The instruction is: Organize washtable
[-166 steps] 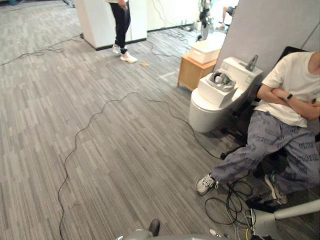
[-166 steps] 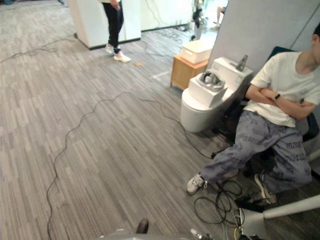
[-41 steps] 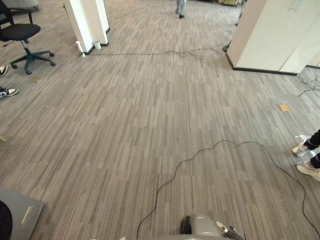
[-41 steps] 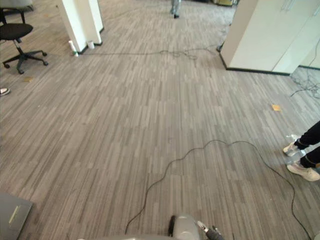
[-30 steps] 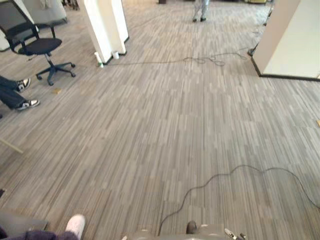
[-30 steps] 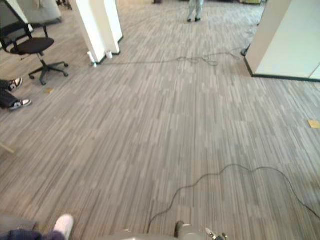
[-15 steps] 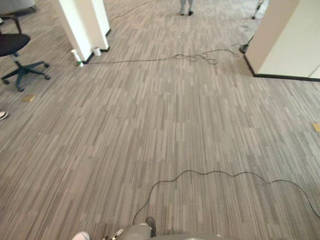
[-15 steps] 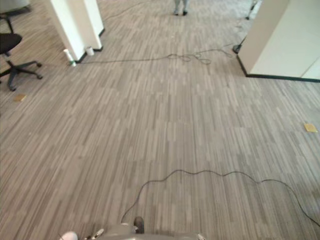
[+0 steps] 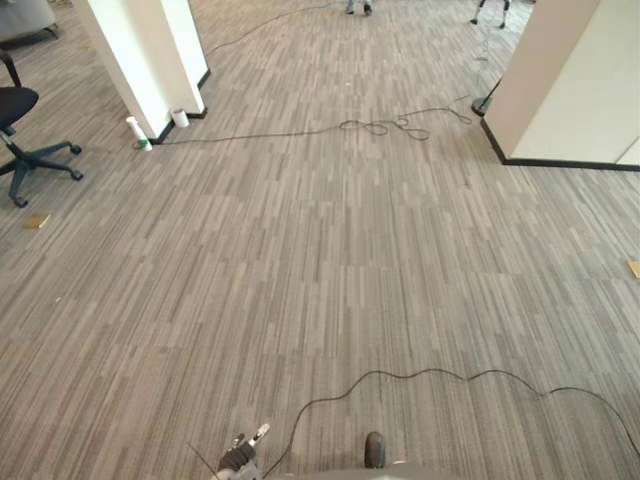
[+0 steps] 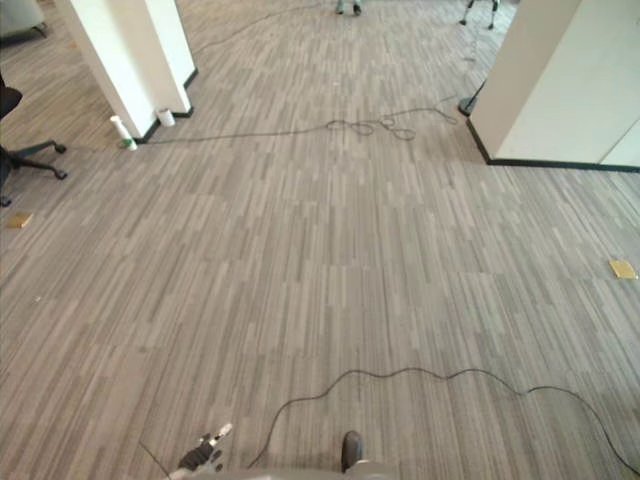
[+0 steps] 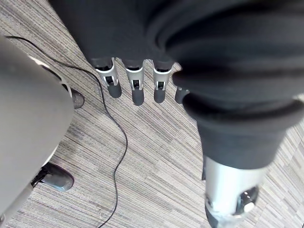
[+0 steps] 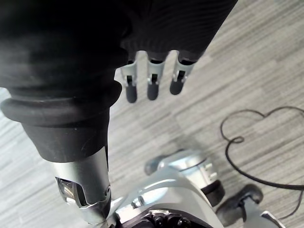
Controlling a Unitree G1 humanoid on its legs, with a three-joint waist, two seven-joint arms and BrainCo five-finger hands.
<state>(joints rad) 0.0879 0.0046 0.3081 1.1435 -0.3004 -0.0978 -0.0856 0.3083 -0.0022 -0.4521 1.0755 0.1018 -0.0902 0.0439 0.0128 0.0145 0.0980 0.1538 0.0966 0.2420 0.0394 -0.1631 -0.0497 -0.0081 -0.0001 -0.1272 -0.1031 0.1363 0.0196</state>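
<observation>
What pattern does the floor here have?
The floor is grey, streaked with narrow lighter and darker strips. The left eye view shows it best.

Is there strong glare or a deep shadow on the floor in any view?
Left eye view: floor evenly lit, no glare; white pillar bright. Left wrist view: left hand with its cover dark against the lit floor. Right wrist view: right hand likewise, floor pale.

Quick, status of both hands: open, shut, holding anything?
Left hand: open, fingers straight, holding nothing.
Right hand: open, fingers straight, holding nothing.
</observation>
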